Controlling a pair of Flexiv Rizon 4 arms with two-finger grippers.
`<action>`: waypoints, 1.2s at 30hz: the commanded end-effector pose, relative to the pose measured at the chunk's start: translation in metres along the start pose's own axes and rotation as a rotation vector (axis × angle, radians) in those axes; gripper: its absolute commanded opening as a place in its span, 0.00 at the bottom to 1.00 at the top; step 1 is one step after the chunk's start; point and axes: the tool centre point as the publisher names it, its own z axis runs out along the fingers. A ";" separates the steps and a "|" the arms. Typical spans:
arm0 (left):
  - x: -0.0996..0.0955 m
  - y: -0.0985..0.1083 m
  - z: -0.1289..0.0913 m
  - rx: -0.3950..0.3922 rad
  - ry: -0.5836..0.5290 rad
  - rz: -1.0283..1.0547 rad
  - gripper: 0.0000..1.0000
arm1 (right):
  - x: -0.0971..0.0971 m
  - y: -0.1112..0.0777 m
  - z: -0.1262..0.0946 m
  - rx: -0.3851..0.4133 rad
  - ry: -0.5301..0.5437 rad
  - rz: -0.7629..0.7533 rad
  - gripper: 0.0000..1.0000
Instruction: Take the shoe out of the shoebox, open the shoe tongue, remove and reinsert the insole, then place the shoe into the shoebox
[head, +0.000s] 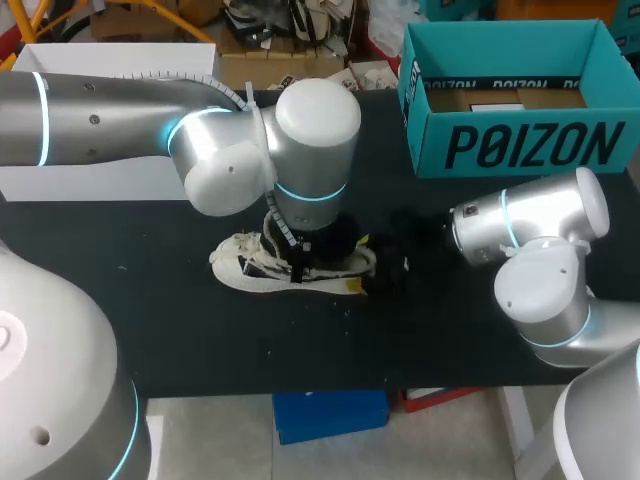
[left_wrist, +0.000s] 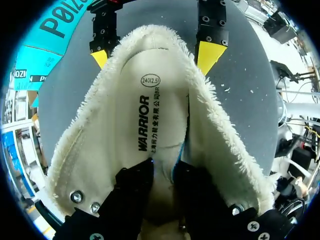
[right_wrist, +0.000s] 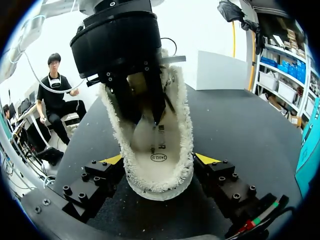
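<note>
The white shoe (head: 238, 265) is sitting on its sole near the middle of the black table (head: 150, 310), toe toward my left. A wide stretch of tabletop is lying between it and the near edge. The teal shoebox (head: 520, 150) is standing open at the far right corner, well apart from the shoe.

The right gripper (right_wrist: 158, 160) is clamping the heel, one yellow tip pressing on each side of the shoe. The left gripper (left_wrist: 162, 165) is sitting down inside the shoe's throat, above the insole (left_wrist: 150, 115). Its black fingers are showing in there, but whether it is grasping anything cannot be told.

In the head view the left arm (head: 300, 140) is covering the shoe's middle, and both grippers are merging into dark shapes. The fleece lining (left_wrist: 215, 125) is hiding the insole's edges.

Dark lettering is running along the shoebox's front wall. Black print and an oval stamp are showing on the insole.
</note>
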 end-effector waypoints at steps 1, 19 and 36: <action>0.006 0.013 0.044 0.015 -0.150 -0.012 0.26 | -0.001 -0.001 -0.001 0.004 -0.001 0.001 0.00; -0.013 0.017 0.034 0.103 -0.399 -0.089 0.21 | -0.001 -0.001 -0.001 0.004 -0.001 0.001 0.00; -0.016 0.003 0.026 0.124 -0.330 -0.027 0.00 | -0.001 -0.001 -0.001 0.004 -0.001 0.001 0.00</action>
